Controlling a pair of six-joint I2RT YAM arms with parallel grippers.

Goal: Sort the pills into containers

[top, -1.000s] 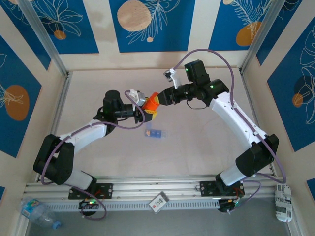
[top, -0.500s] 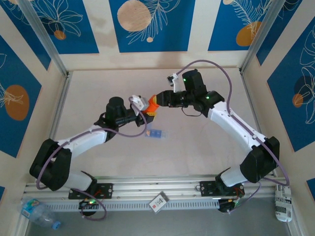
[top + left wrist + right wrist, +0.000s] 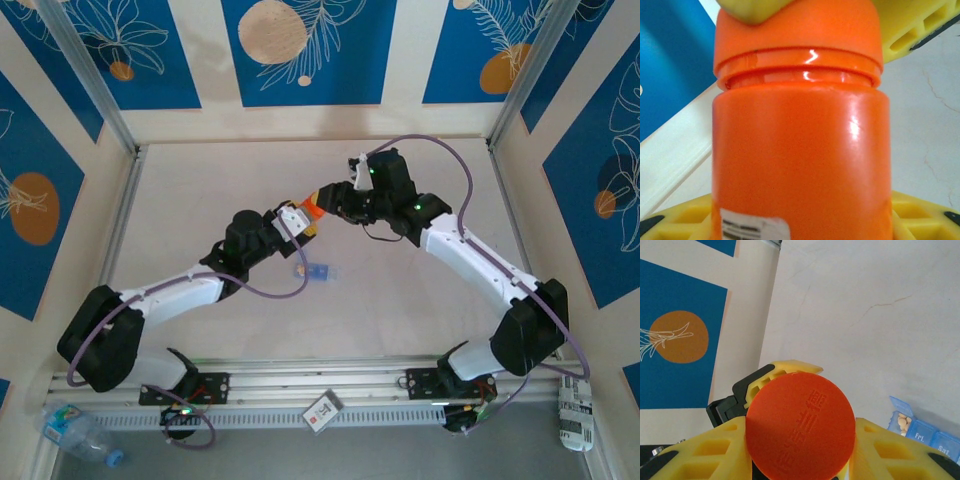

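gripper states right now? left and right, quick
Left gripper: closed on the orange bottle, around its body.
Right gripper: closed on the bottle's cap.

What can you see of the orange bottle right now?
The orange bottle is a glossy, opaque plastic cylinder with a white printed label low on its body. Its round cap, the same orange with raised lettering on top, sits on the neck, with a ridged ring showing beneath it. The bottle lies tilted between the two arms over the middle of the table, cap toward the right arm. The yellow left fingers clamp the body; the right fingers pinch the cap. Its contents cannot be seen.
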